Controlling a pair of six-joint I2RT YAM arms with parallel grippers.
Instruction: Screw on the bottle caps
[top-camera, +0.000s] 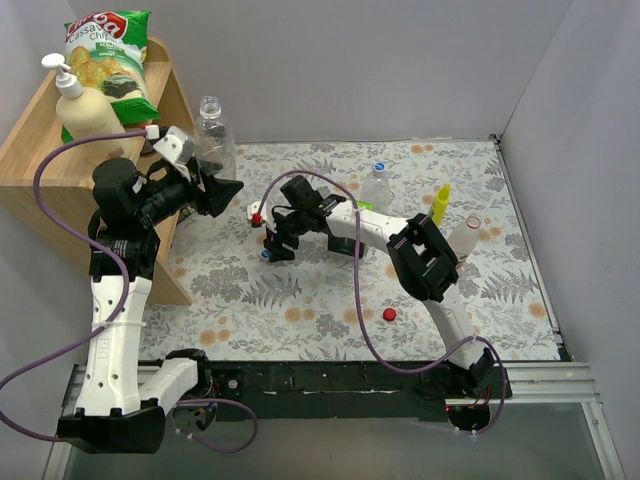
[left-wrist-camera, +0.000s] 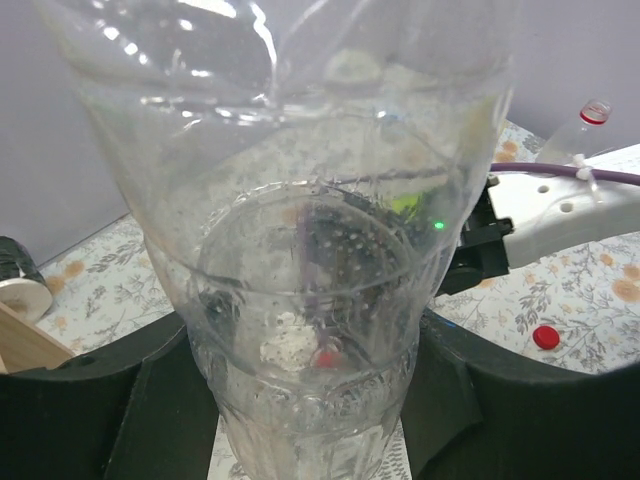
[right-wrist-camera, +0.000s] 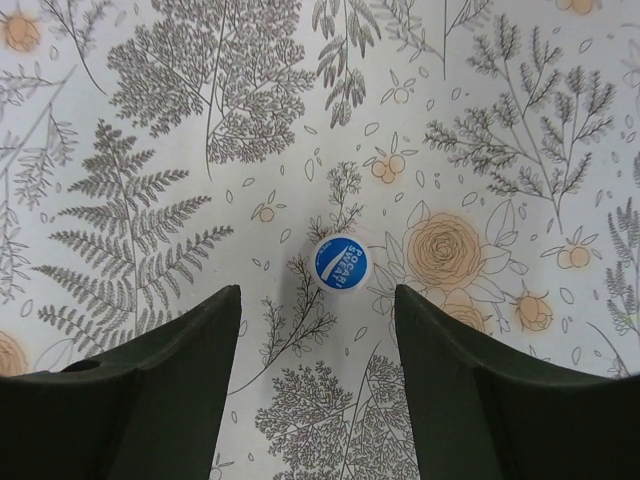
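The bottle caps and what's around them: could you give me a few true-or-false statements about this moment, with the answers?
1. The left fingers grip a clear bottle. True.
2. The right fingers hold the blue cap. False: the cap lies on the table, with the fingers apart on either side, not touching it.
3. A red cap lies loose on the table. True.
4. The chip bag lies on the flowered table. False: it stands on the wooden shelf, beside the table.
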